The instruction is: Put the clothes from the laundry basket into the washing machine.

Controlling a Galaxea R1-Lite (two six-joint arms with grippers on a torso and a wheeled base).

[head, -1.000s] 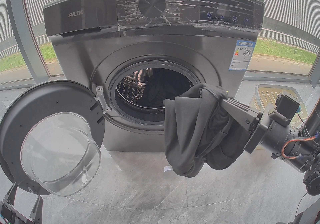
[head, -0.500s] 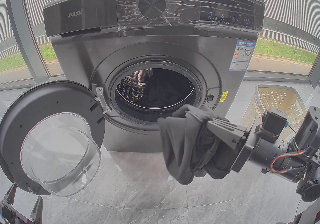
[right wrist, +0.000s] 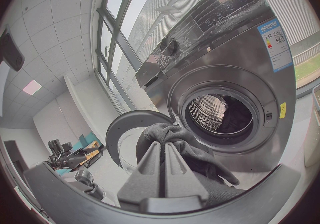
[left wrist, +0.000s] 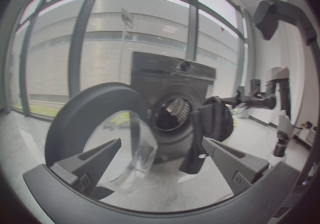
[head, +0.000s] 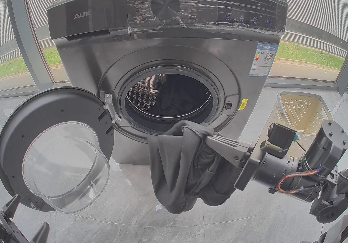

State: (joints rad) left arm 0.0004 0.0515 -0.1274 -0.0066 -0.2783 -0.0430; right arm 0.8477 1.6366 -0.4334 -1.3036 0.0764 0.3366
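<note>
The grey washing machine (head: 166,55) stands in front of me with its round door (head: 54,146) swung open to the left. Dark clothes lie inside the drum (head: 181,95). My right gripper (head: 208,140) is shut on a dark grey garment (head: 181,171), which hangs low in front of the machine, just below the drum opening. The right wrist view has the right gripper (right wrist: 162,146) pinching the garment (right wrist: 190,151), with the drum (right wrist: 220,114) beyond. My left gripper (left wrist: 160,144) is open and holds nothing, low at the left by the door (left wrist: 93,114).
A cream laundry basket (head: 304,109) stands on the floor to the right of the machine, behind my right arm. Grey tiled floor (head: 127,211) lies in front of the machine. Windows run behind it.
My right gripper has carried the garment down and to the left, from beside the drum opening's right edge to below its front. The left gripper's fingers have shifted slightly.
</note>
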